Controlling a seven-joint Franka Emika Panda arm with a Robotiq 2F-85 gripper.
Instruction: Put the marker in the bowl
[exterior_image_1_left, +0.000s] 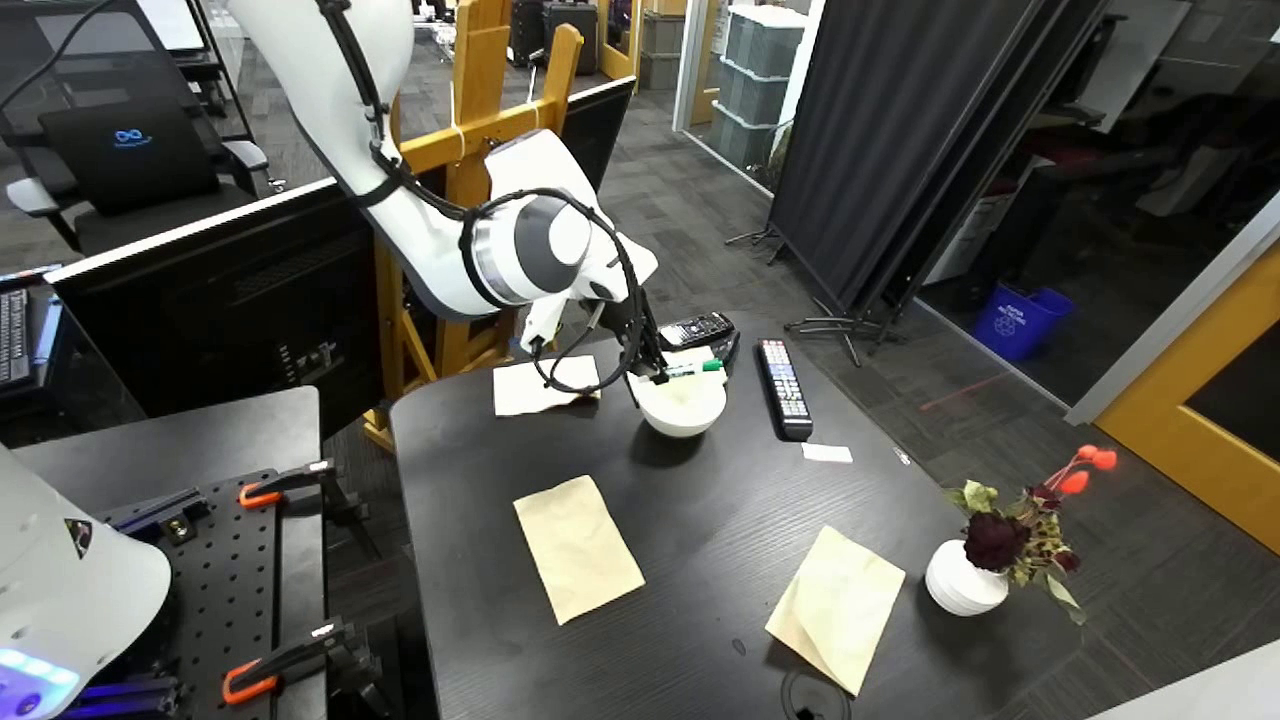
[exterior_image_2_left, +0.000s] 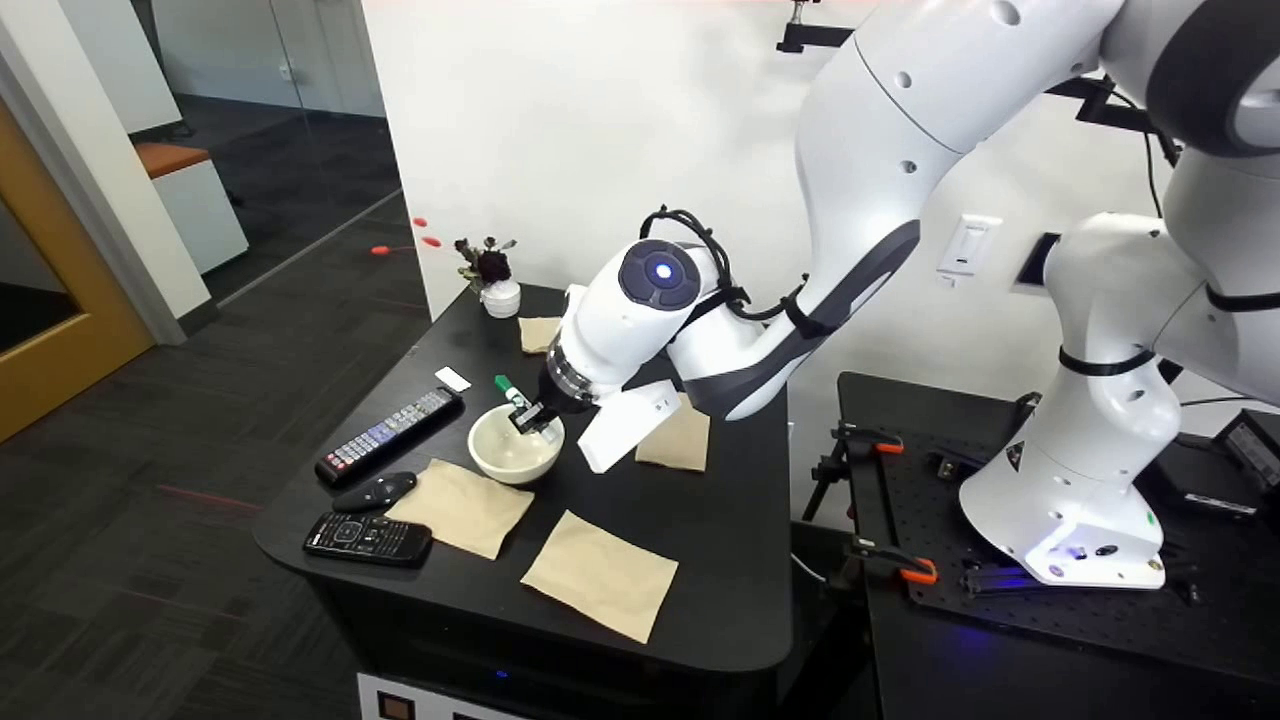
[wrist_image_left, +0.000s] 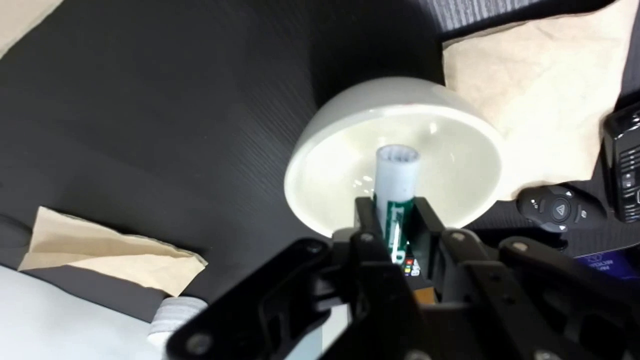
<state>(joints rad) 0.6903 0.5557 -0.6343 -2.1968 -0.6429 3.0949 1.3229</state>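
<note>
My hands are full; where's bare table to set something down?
Bare tabletop shows between the folded note and the neighbouring flat note; another patch lies between the white card and vase. It's crowded around the bowl: long remote, oval remote, and gripper holding the marker above.

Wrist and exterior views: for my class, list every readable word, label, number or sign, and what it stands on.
"RECYCLING" and an arrow symbol: blue bin; the word above is blurred.
Infinity-like sign: black chair; the word beneath is too small.
Triangle signs: small oval remote.
Too small, blurred or partly hidden to read: markings on the marker, long remote, broad remote and robot base.
</note>
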